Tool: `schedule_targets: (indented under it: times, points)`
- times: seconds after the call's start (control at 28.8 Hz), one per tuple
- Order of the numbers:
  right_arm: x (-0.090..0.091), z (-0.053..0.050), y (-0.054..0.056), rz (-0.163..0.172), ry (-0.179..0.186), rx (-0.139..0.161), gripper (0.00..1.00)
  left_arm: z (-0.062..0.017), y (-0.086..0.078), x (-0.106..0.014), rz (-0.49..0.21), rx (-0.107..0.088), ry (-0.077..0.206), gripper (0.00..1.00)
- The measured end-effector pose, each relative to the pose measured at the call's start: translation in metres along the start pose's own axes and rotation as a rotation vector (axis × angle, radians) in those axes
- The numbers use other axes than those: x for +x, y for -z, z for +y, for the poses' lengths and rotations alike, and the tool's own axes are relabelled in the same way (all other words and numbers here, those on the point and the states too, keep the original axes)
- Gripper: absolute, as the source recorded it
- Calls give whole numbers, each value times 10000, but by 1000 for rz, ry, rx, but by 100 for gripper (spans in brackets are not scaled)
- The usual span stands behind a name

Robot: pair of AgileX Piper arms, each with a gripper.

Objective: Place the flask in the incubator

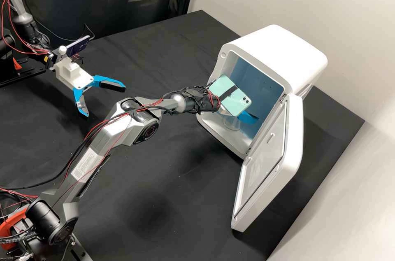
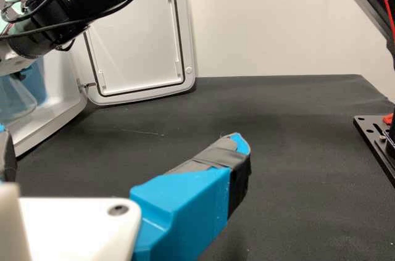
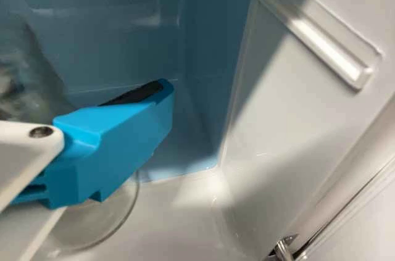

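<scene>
Flask [image 3: 92, 224] on incubator [image 1: 284, 55] floor, base under R fingers [image 3: 111, 144]; grip can't tell; L fingers [image 1: 109, 84] wide.

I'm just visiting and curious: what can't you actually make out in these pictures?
High view: the mint phone on the wrist covers most of the right claw, so its grip on the flask cannot be judged.
Right wrist view: the flask is cut off by the picture's edge and partly covered by the claw.
Left wrist view: the right arm hides the flask's top.
</scene>
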Motion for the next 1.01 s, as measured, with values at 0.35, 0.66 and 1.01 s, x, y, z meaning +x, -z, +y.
schedule_targets:
  times: [0.35,0.66,1.01]
  points:
    - [0,0,0,0,0,0,100,0,0,0,0,0,0,100]
    - [0,0,0,0,0,2,100,0,0,0,0,0,0,100]
    - [1,-14,-13,8,-3,13,100,0,0,0,0,0,0,100]
